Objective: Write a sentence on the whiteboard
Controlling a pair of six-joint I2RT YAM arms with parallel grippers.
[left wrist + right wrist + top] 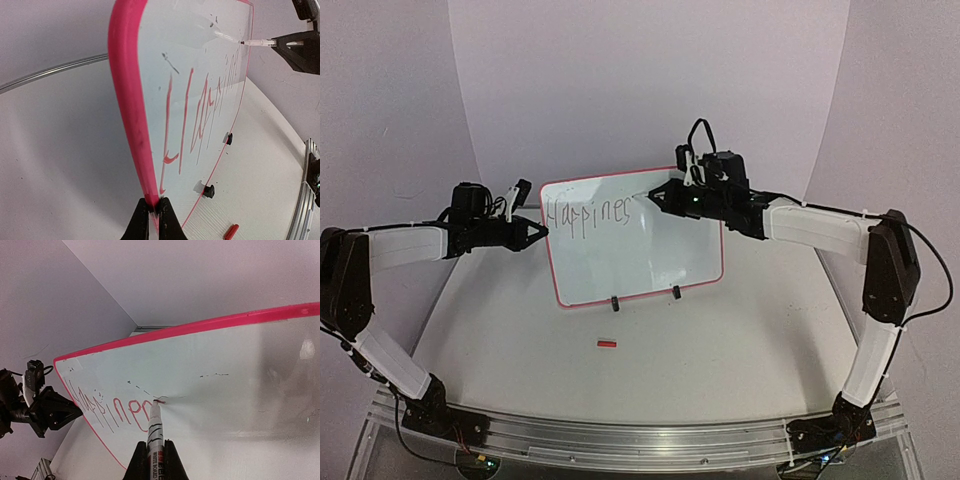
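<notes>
At centre-left the left gripper (541,235) is clamped on the rim of the whiteboard (650,255), which stands mid-frame. The sentence (588,214) reads "Happines", so writing is underway. Right of it, the right gripper (660,197) pinches the marker (154,430), tip touching the board. Next likely comes a second "s", pressed lightly.

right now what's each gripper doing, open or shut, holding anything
left gripper: shut on the red-framed rectangular whiteboard, pinching its left edge.
right gripper: shut on the white-barrelled marker, tip on the board.
</notes>
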